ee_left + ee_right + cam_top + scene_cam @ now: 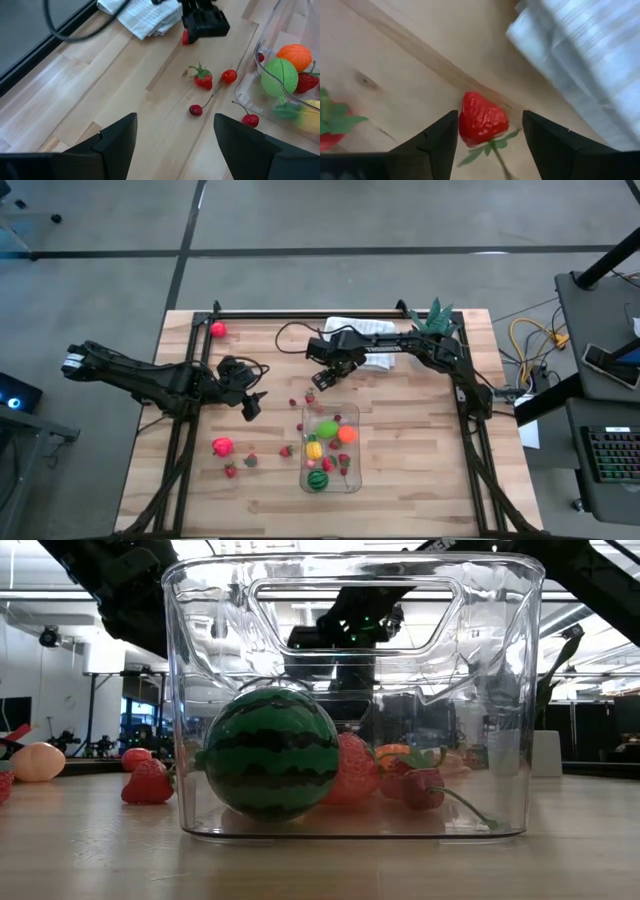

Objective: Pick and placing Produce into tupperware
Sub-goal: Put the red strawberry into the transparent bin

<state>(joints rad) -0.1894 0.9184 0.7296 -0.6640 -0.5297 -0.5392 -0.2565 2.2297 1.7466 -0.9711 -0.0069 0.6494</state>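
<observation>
Strawberry [482, 120] between right gripper [490, 135] open jaws, low over table [395, 55].

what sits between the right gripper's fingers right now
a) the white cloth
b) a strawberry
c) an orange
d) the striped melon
b: the right wrist view shows a red strawberry between the right gripper fingers, which stand apart on either side of it, on the table beside the white cloth.
</observation>
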